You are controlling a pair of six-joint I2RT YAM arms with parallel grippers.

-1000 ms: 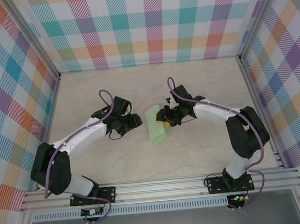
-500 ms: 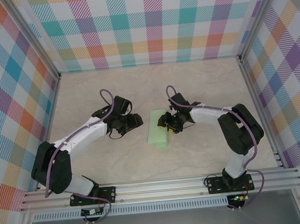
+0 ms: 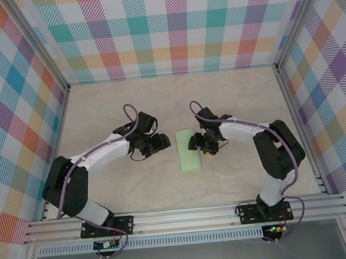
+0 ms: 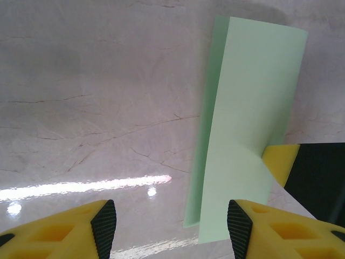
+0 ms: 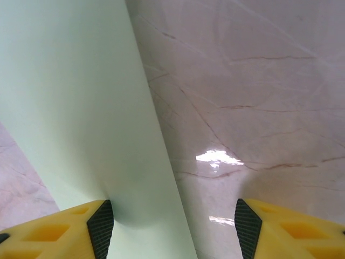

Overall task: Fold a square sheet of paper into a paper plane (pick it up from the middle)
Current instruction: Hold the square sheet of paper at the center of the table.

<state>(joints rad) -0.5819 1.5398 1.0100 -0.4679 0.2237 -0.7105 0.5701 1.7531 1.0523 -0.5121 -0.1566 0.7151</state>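
Note:
The square sheet of paper [image 3: 189,150] lies folded in half as a long pale-green strip at mid-table. In the left wrist view the sheet of paper [image 4: 253,118] shows two layers, the upper one slightly lifted along its left edge. My left gripper [image 3: 163,143] stands open just left of the strip, and in its own view the left gripper [image 4: 171,229] has the strip's near corner by its right finger. My right gripper [image 3: 197,143] is open at the strip's right edge. In the right wrist view the right gripper [image 5: 173,229] has its left finger [image 5: 99,224] resting on the paper [image 5: 70,108].
The table [image 3: 236,100] is pale marble, walled by checked panels at the back and both sides. An aluminium rail [image 3: 186,217] runs along the near edge by the arm bases.
The left gripper has moved right, up to the strip's left edge. The strip has slid slightly right and toward the near edge with the right gripper on it.

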